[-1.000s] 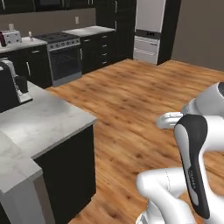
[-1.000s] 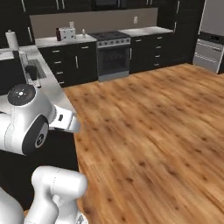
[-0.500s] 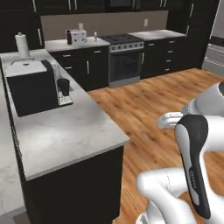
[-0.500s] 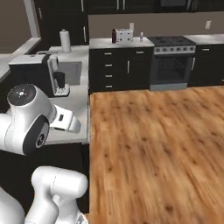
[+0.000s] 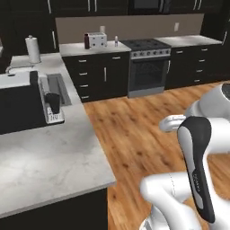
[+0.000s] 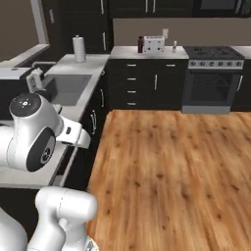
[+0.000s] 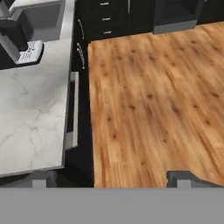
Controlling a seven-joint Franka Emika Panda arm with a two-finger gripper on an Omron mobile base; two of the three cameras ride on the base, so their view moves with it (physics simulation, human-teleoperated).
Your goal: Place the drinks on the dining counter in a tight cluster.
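fingers (image 7: 113, 178) spread, empty | above wood floor (image 7: 153, 96) | beside marble worktop (image 7: 30, 118)

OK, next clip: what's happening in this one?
Nothing is being handled. The gripper is open and empty, pointing down at the wood floor beside a marble worktop. A toaster and paper towel roll stand on the far counters by the stove.

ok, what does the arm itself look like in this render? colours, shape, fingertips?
Glossy white rounded arm with fat tubular links; one link carries a long black inset panel. A joint cap in the right base view is a dark disc with a small white mark. The gripper has small grey blocky fingertips. No cables visible.
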